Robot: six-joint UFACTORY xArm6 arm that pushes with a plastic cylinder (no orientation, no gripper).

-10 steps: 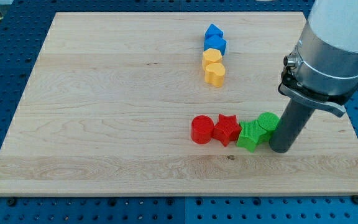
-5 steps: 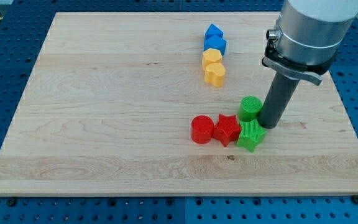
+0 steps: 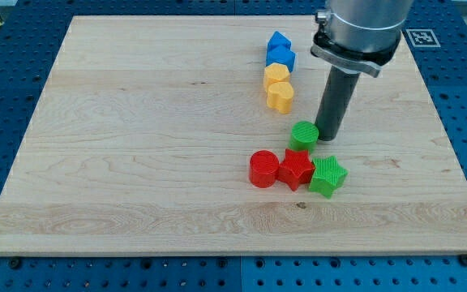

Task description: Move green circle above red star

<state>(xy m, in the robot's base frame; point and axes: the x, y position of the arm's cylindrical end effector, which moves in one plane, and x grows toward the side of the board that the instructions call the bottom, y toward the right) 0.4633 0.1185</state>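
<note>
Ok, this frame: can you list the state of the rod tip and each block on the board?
my tip: down at the board, against the green circle's right side
green circle block: flat, just above the red star
red star block: flat, between red circle and green star
red circle block: flat
green star block: flat
blue blocks: stacked in a column with the yellow blocks

The wooden board [image 3: 136, 146] carries eight blocks, and my tip [image 3: 327, 139] rests on it touching the right side of the green circle [image 3: 304, 135]. Below the tip lies a row of red circle [image 3: 263, 169], red star [image 3: 296, 169] and green star [image 3: 327, 175], each touching the next. Up and to the left of the tip stands a column of two blue blocks [image 3: 280, 51] over a yellow hexagon [image 3: 276, 75] and a yellow heart [image 3: 280, 96].
</note>
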